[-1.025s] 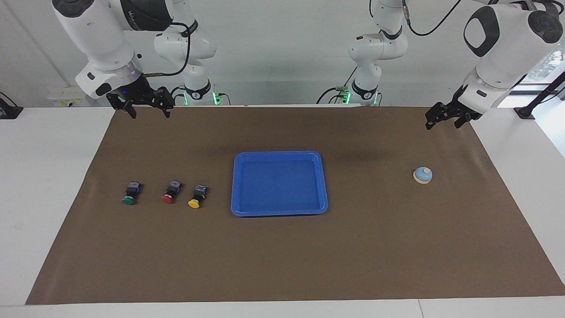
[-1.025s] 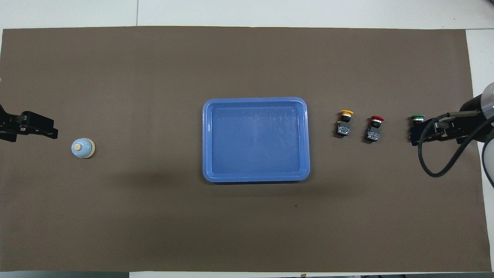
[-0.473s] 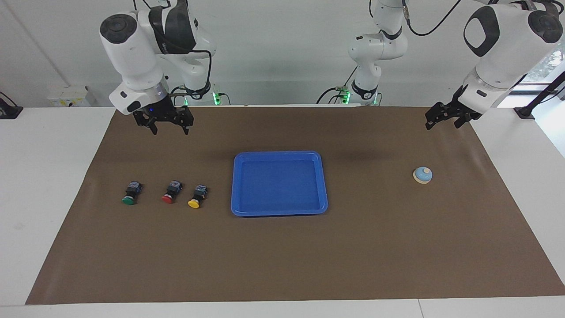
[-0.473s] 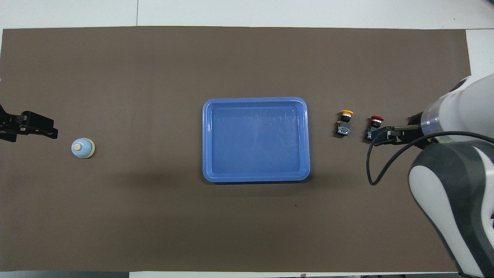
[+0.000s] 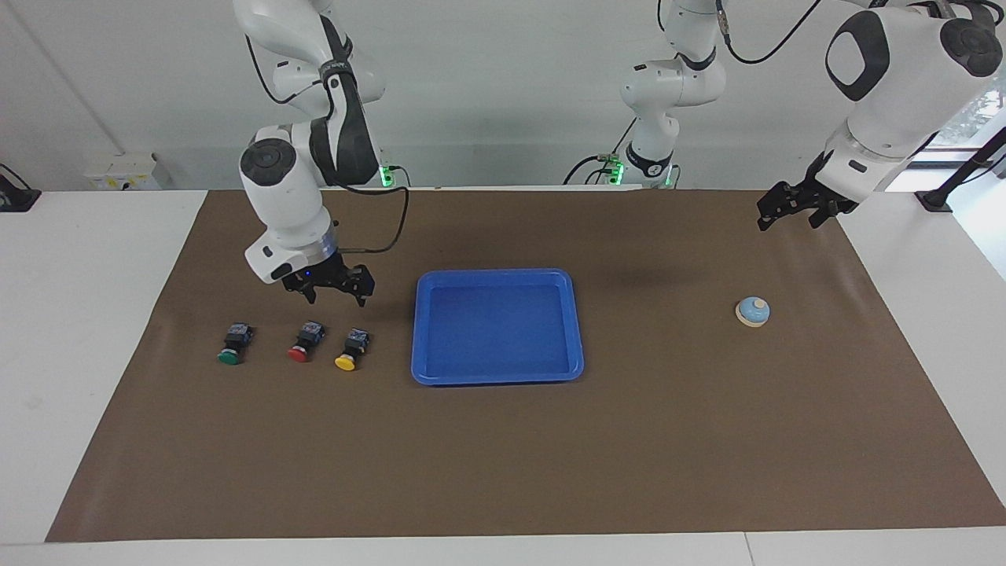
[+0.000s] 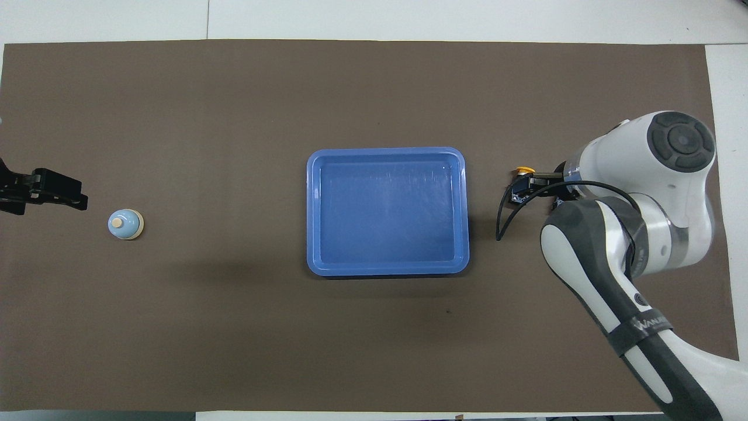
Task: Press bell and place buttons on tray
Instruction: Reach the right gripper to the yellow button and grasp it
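Three black-bodied buttons lie in a row on the brown mat toward the right arm's end: green (image 5: pixel 233 344), red (image 5: pixel 305 341), yellow (image 5: pixel 352 349). My right gripper (image 5: pixel 336 297) is open and hangs low over the red and yellow buttons, touching neither. From overhead the right gripper (image 6: pixel 534 186) and its arm hide the red and green buttons; only the yellow cap (image 6: pixel 524 171) shows. The blue tray (image 5: pixel 497 275) sits mid-table with nothing in it, as the overhead view (image 6: pixel 385 151) also shows. The light-blue bell (image 5: pixel 753 311) (image 6: pixel 125 224) stands toward the left arm's end. My left gripper (image 5: pixel 787 218) (image 6: pixel 58 197) waits, open, up in the air beside the bell.
The brown mat (image 5: pixel 503 456) covers most of the white table. The right arm's cable (image 6: pixel 502 219) loops down between the yellow button and the tray.
My right arm has swung from the table's corner near its base toward the tray and come down over the red and yellow buttons. The left arm has not moved.
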Action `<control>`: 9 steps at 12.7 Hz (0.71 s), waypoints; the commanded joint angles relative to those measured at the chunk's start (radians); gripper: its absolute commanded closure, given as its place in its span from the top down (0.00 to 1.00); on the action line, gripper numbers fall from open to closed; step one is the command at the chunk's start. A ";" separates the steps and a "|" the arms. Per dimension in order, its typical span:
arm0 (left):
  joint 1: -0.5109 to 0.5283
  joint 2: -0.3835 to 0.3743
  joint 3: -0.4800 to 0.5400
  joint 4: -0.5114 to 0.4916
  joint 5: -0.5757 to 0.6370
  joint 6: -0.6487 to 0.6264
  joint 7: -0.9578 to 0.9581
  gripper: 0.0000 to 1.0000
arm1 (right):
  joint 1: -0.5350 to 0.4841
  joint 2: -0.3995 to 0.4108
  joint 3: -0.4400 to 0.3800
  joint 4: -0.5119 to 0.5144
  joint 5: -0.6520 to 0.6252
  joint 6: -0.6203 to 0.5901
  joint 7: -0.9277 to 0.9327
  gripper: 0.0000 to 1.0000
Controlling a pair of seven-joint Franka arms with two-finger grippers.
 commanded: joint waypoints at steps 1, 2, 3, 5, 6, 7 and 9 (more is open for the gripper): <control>-0.004 -0.010 0.006 0.006 -0.004 -0.019 -0.007 1.00 | -0.004 0.026 0.001 -0.077 -0.006 0.132 0.052 0.97; -0.004 -0.010 0.006 0.006 -0.004 -0.017 -0.007 1.00 | -0.004 0.058 0.003 -0.074 -0.004 0.172 0.069 0.97; -0.004 -0.010 0.006 0.006 -0.004 -0.019 -0.007 1.00 | -0.003 0.078 0.003 -0.072 -0.006 0.204 0.077 0.97; -0.004 -0.010 0.006 0.006 -0.004 -0.019 -0.007 1.00 | -0.003 0.109 0.001 -0.066 -0.010 0.244 0.083 0.98; -0.004 -0.010 0.006 0.006 -0.004 -0.019 -0.007 1.00 | -0.003 0.130 0.001 -0.066 -0.012 0.290 0.083 0.98; -0.004 -0.010 0.006 0.006 -0.004 -0.019 -0.007 1.00 | -0.001 0.147 0.001 -0.061 -0.012 0.315 0.083 0.98; -0.004 -0.010 0.006 0.006 -0.004 -0.019 -0.007 1.00 | 0.010 0.166 0.001 -0.046 -0.012 0.320 0.104 0.96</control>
